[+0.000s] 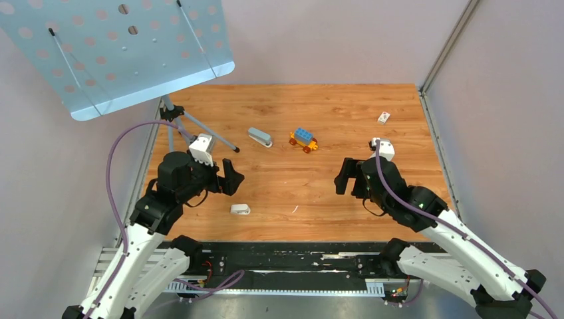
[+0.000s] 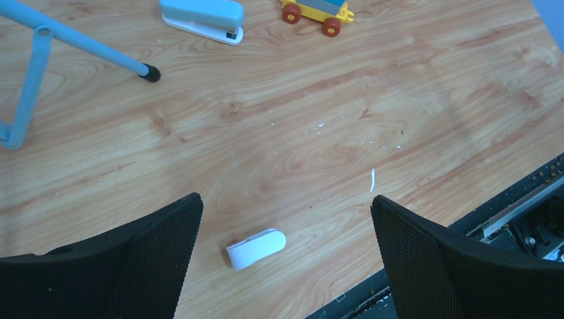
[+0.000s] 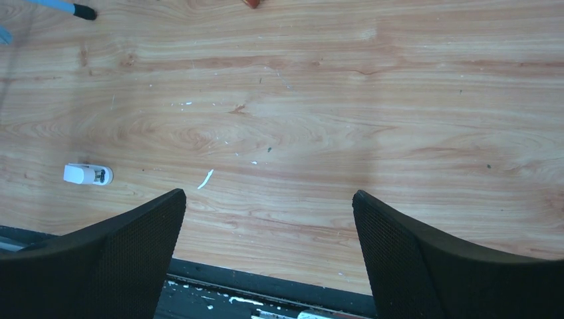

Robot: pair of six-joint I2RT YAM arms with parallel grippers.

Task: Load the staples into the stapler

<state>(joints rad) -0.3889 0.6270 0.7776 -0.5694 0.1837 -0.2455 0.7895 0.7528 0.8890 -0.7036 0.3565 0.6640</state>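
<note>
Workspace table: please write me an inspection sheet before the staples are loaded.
Surface: wooden table, a few white specks.
Job's things: blue-grey stapler lying far left of centre; small white box of staples far right.
Clutter: toy block car; small white rounded object near the front edge.
Grippers: left gripper and right gripper open, empty.
Cables: purple cables along both arms.
Surroundings: blue perforated music stand, far left; grey walls.

Table (image 1: 319, 193): orange-brown wood, wavy grain, scattered white flecks.
Stapler (image 1: 260, 137): pale blue top, white base; far centre.
Toy car (image 1: 303, 140): yellow body, blue block, red wheels.
Small box (image 1: 384, 117): white, faint print; far right.
Small near object (image 1: 240, 209): white.
Stand tray (image 1: 113, 53): pale blue, patterned with round holes; far left.
Left gripper (image 2: 284, 203): black, fine mesh pattern.
Right gripper (image 3: 267, 195): black, same mesh.
Cables (image 1: 110, 176): purple.
</note>
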